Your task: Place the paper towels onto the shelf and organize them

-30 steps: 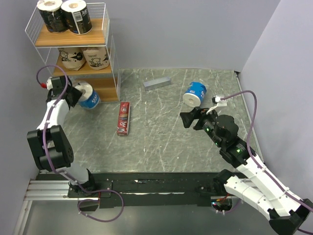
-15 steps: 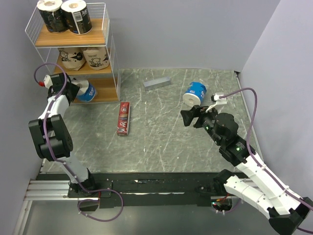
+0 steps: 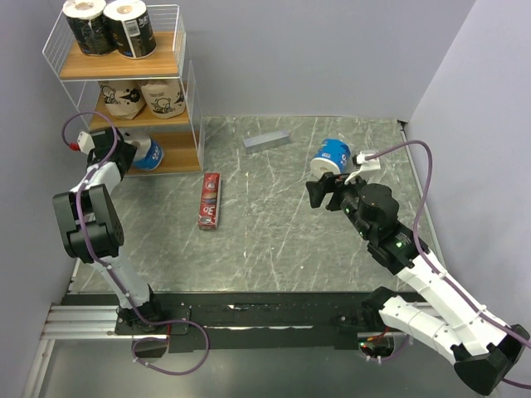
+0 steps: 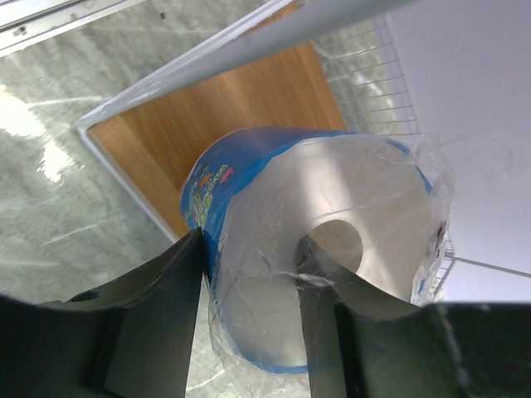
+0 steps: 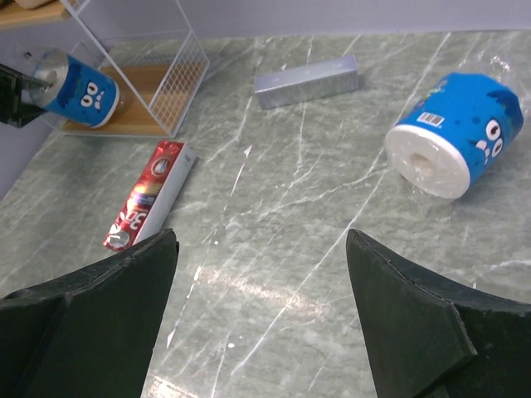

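Note:
The shelf (image 3: 187,83) stands at the far left, with two black paper towels (image 3: 109,26) on its top board and two tan ones (image 3: 143,97) on the middle board. A blue-and-white roll (image 3: 149,155) lies on its side at the bottom board. My left gripper (image 3: 127,152) is opening on it. In the left wrist view one finger is in the roll's (image 4: 332,207) core and the other is at its outside, with the left gripper (image 4: 253,249) over the wooden board (image 4: 216,108). Another blue roll (image 3: 332,155) (image 5: 460,133) lies on the table just beyond my open right gripper (image 3: 315,193) (image 5: 261,249).
A flat red box (image 3: 211,201) (image 5: 149,195) lies on the marble table right of the shelf's foot. A grey bar (image 3: 266,140) (image 5: 307,81) lies near the back wall. The shelf's wire side (image 5: 170,70) shows at the right wrist view's upper left.
My left gripper has carried the blue roll from in front of the shelf onto its bottom board. My right gripper has moved a little toward the loose blue roll.

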Robot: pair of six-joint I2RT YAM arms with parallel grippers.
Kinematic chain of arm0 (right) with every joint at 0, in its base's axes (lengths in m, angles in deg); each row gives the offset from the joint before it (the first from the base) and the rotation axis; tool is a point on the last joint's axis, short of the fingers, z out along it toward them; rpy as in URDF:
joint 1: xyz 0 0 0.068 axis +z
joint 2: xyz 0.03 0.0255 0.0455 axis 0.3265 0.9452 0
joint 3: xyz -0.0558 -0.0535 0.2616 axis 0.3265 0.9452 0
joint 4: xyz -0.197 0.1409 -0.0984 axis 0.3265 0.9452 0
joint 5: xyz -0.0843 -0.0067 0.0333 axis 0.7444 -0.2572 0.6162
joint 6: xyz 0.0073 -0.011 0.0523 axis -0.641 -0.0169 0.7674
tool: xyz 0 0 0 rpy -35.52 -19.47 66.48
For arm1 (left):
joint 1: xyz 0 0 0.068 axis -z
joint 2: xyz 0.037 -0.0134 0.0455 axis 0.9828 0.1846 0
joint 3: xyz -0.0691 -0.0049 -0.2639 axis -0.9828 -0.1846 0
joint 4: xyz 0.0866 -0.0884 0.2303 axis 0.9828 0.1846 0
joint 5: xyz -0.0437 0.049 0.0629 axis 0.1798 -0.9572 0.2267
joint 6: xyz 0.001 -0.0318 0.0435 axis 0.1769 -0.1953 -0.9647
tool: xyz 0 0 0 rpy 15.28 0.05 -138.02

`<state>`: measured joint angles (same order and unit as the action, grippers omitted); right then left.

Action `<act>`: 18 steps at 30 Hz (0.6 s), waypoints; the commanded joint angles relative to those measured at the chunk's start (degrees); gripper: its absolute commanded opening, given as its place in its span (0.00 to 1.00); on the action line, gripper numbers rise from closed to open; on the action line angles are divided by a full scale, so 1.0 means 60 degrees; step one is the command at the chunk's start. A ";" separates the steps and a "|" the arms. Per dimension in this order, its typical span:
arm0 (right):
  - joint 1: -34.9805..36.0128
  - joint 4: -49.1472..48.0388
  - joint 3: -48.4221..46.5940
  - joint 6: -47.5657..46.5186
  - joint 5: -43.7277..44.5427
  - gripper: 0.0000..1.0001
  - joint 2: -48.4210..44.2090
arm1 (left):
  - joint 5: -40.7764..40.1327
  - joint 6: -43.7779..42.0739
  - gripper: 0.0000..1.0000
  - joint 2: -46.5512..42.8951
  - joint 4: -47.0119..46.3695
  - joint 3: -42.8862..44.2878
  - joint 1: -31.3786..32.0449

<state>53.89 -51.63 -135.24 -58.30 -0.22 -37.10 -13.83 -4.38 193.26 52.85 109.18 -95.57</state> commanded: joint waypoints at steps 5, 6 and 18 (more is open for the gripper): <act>-0.0063 -0.0345 -0.0391 -0.0280 0.0226 0.89 -0.0273 | 0.0179 0.0116 0.56 -0.0371 -0.2851 -0.0573 -0.0009; -0.0048 -0.0330 -0.0348 -0.0295 0.0226 0.89 -0.0302 | 0.0223 0.0131 0.56 -0.0313 -0.2998 -0.0589 -0.0023; -0.0135 -0.2570 0.0547 -0.1931 0.1468 0.89 0.0602 | -0.0070 -0.0146 0.78 -0.2359 -0.3160 -0.2213 -0.0009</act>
<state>53.89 -56.70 -133.34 -62.39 2.60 -38.34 -13.79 -4.27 187.73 38.19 98.78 -95.57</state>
